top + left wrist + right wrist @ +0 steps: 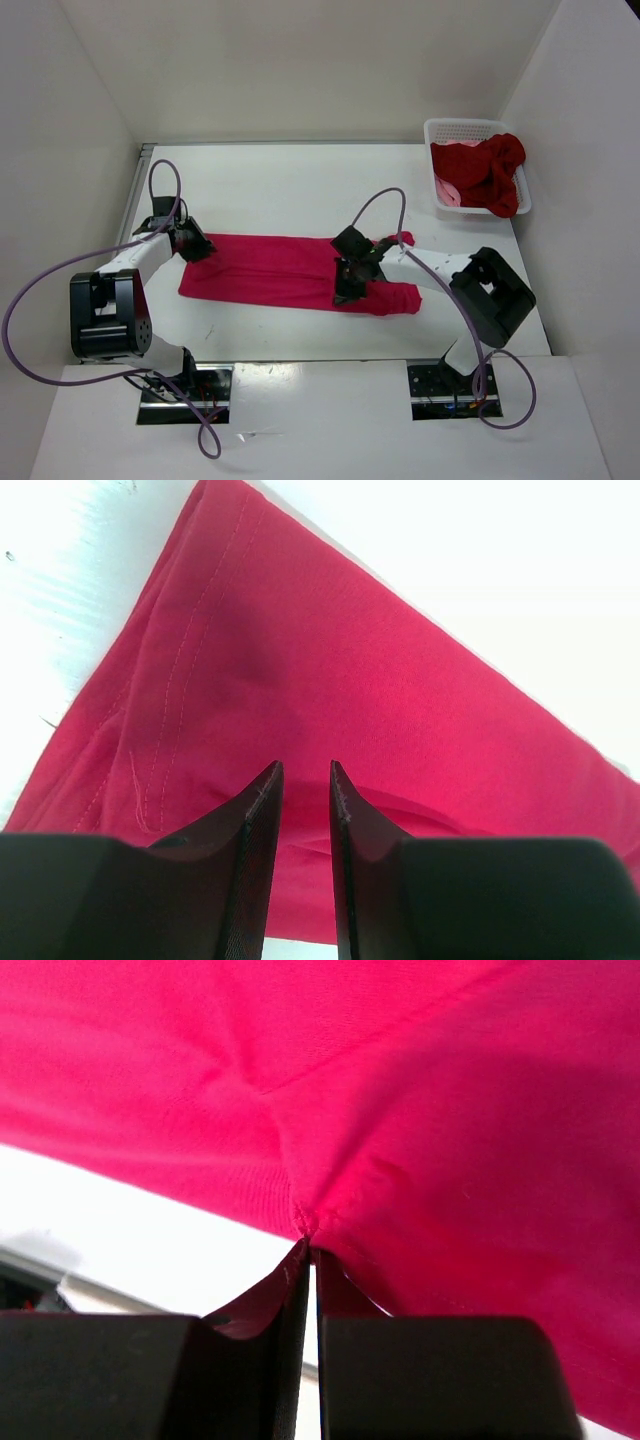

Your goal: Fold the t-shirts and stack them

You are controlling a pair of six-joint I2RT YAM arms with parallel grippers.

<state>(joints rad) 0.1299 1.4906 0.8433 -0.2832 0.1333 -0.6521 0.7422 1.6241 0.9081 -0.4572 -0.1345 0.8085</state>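
- Right pincer (308,1248), clenched on the magenta t-shirt (270,268) near its right end, should lift high before folding leftward.
- Left pincer (305,772) sits at the shirt's left end with jaws slightly apart; I cannot tell whether it grasps.

White mesh basket (455,124) sits at far right corner of white table (280,190). Table runs left of basket and nearward. Pale walls (330,60) behind and right of basket.
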